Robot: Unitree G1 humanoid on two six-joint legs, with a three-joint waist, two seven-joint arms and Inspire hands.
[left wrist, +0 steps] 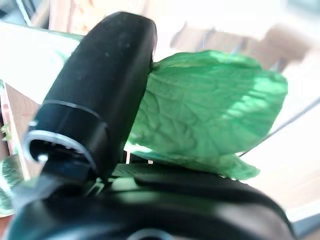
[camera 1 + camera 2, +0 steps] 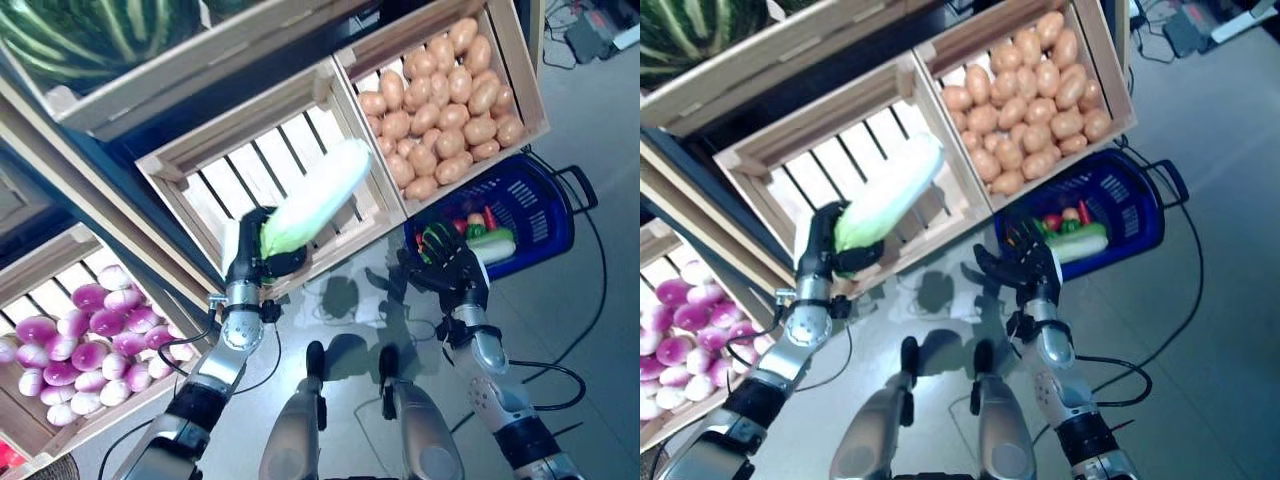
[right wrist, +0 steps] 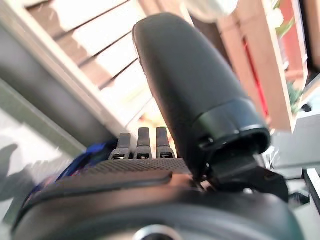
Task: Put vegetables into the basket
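The left hand [image 2: 252, 255] squeezes a green cabbage [image 2: 315, 197]. The right hand [image 2: 447, 266] is spread beside the blue basket [image 2: 540, 210]. No writing shows.

1. The two eye views look steeply down from the robot's head; both take in the slatted crate [image 2: 290, 150], the potato crate [image 2: 1025, 85], the blue basket [image 2: 540, 215] on the floor, and both hands.
2. The right eye view sits slightly aside, so everything lies further left in it.
3. The left wrist view looks along the left hand [image 1: 100, 100] from very close, onto green cabbage leaf [image 1: 210, 110].
4. The right wrist view looks along the right hand [image 3: 195, 95] towards crate slats.
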